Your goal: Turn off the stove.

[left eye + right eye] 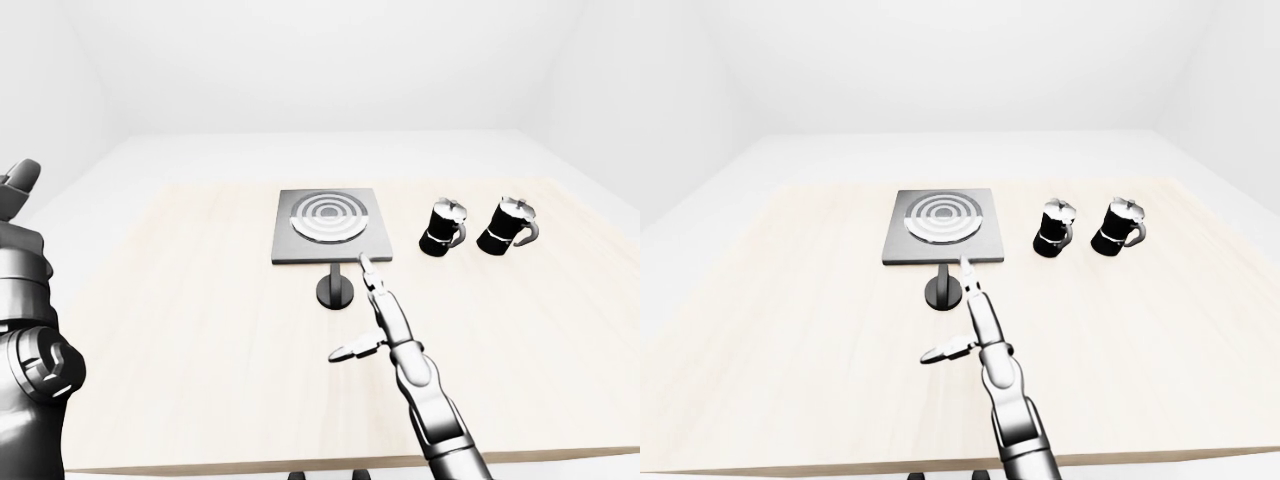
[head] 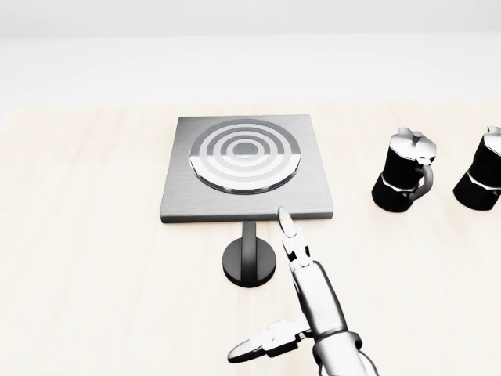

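Room: pale white walls and floor around a broad light-wood table, which fills most of each view.

Stove: a flat square grey slab with a round burner of light and dark rings on top. It lies just above the right hand's fingertips in the head view, slightly to their left. No glow or colour shows on the rings, so on or off cannot be read from them.

Knob: a dark round disc with an upright bar across it, on the table just below the stove's lower edge. It sits immediately left of the right hand's extended fingers, near but apart from them.

Moka pots: two black-and-silver pots stand upright on the table, right of the hand and higher in the view. The nearer moka pot is well clear of the fingers; the farther moka pot is cut by the head view's right edge. Their lids are down, so any contents are hidden.

Right hand: released and spread, two fingers stretched straight up the view toward the stove's lower edge, the thumb splayed left. It grasps nothing.

Left hand: only a dark part shows at the left-eye view's left edge, raised well away from the table things; whether it is clenched cannot be told.
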You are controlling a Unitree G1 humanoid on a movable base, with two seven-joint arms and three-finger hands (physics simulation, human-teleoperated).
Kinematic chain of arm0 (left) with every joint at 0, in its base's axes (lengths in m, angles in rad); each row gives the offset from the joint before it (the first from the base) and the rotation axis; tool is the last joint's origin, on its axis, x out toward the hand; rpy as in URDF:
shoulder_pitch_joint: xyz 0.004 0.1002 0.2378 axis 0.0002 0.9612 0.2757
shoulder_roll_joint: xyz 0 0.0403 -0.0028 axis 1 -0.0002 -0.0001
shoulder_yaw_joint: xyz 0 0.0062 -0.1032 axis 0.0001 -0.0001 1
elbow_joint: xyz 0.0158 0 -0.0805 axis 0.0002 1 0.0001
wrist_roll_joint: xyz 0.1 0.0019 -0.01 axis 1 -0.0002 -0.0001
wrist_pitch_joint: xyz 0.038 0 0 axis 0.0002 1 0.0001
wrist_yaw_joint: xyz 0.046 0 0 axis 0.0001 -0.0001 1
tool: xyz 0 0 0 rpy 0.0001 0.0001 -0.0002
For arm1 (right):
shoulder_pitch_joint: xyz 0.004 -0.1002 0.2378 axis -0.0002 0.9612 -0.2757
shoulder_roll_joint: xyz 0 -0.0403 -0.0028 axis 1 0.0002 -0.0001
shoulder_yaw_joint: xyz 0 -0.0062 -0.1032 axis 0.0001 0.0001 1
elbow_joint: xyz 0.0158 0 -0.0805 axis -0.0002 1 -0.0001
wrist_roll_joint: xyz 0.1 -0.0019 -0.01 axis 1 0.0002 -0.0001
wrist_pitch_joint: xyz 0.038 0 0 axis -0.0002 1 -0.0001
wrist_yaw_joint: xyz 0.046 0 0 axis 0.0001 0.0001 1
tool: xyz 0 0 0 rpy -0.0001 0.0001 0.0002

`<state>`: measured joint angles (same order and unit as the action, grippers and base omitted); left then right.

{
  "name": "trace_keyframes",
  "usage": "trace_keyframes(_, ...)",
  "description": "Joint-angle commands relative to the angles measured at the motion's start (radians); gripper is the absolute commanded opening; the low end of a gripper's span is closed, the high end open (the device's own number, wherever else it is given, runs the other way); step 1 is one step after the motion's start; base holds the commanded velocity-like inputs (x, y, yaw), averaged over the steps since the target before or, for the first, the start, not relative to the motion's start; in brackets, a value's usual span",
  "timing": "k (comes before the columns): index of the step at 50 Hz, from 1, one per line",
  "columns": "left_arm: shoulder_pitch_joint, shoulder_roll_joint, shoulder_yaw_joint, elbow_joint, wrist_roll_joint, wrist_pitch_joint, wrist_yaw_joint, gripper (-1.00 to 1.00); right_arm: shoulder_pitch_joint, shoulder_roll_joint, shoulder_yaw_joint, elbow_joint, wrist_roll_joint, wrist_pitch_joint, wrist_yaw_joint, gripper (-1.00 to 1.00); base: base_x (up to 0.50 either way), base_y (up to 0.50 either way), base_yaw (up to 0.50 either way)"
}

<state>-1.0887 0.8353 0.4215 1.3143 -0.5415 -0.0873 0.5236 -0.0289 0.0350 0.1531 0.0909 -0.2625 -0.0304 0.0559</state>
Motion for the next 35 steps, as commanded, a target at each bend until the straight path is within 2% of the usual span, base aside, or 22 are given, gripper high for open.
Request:
trace_keyframes(1, 0.001, -0.001, 0.001, 0.000, -0.006, 0.000, 0.000, 1.00, 0.010, 0.005, 0.014, 0.025, -0.013, -0.019, -0.009, 1.00, 0.00, 0.00, 0.00)
trace_keyframes(4, -0.001, 0.002, 0.001, -0.001, -0.008, 0.000, 0.000, 1.00, 0.008, 0.009, 0.018, 0.035, -0.019, -0.026, -0.012, 1.00, 0.00, 0.00, 0.00)
trace_keyframes(11, 0.001, 0.000, 0.002, 0.000, -0.010, 0.000, 0.000, 1.00, 0.013, 0.017, 0.042, 0.011, -0.040, -0.011, -0.006, 1.00, 0.00, 0.00, 0.00)
trace_keyframes(15, -0.001, 0.003, 0.001, -0.001, -0.011, 0.000, 0.000, 1.00, 0.003, 0.021, 0.052, 0.035, -0.042, -0.032, -0.003, 1.00, 0.00, 0.00, 0.00)
trace_keyframes(16, -0.001, 0.002, 0.001, -0.001, -0.012, 0.000, 0.000, 1.00, -0.011, 0.020, 0.046, 0.075, -0.035, -0.055, -0.003, 1.00, 0.00, 0.00, 0.00)
trace_keyframes(17, -0.001, 0.002, 0.001, -0.001, -0.012, 0.000, 0.000, 1.00, -0.018, 0.021, 0.044, 0.094, -0.032, -0.057, -0.003, 1.00, 0.00, 0.00, 0.00)
trace_keyframes(35, 0.000, 0.001, 0.002, -0.001, -0.011, 0.000, 0.000, 1.00, -0.045, 0.036, 0.025, 0.205, -0.018, -0.057, 0.004, 1.00, 0.00, 0.00, 0.00)
